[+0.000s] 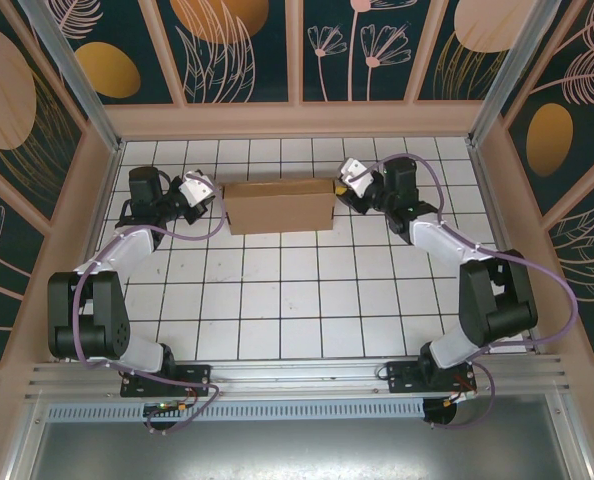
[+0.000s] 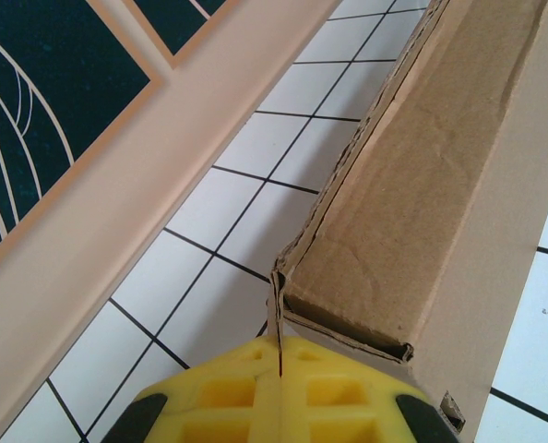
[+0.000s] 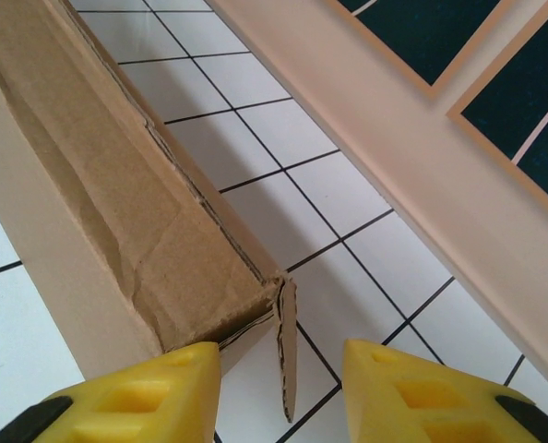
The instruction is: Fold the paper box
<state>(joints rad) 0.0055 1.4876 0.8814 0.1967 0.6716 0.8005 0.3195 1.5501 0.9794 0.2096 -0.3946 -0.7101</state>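
White-tiled tabletop (image 1: 277, 300), seen from above: the paper box (image 1: 279, 205), plain brown corrugated cardboard folded up into a long, low, open shape, lies toward the far side of the tiles and just short of the beige back ledge (image 1: 297, 118), with one arm at each short end. The left hand (image 1: 199, 190) meets the box's left end. In its wrist view the two yellow fingers (image 2: 219, 392) are pressed together, and the thin edge of a cardboard end flap (image 2: 275, 305) runs down into the seam between them, so they appear to be clamped on that flap. The box's creased side wall stretches away from the fingers, and a raw die-cut edge follows its upper corner. The right hand (image 1: 352, 178) sits at the box's right end. In its wrist view the yellow fingers (image 3: 163, 388) stand apart, and a narrow end flap (image 3: 287, 341) stands on edge in the gap between them, touching neither. The box's wrinkled side wall runs off to the upper left, beside the left-hand finger. Dark panels painted with pale leaves and orange discs (image 1: 237, 40) enclose the workspace on three sides. Purple cables (image 1: 562, 300) loop along both white-and-black arms, whose bases are bolted to a metal rail (image 1: 297, 375) at the near edge.
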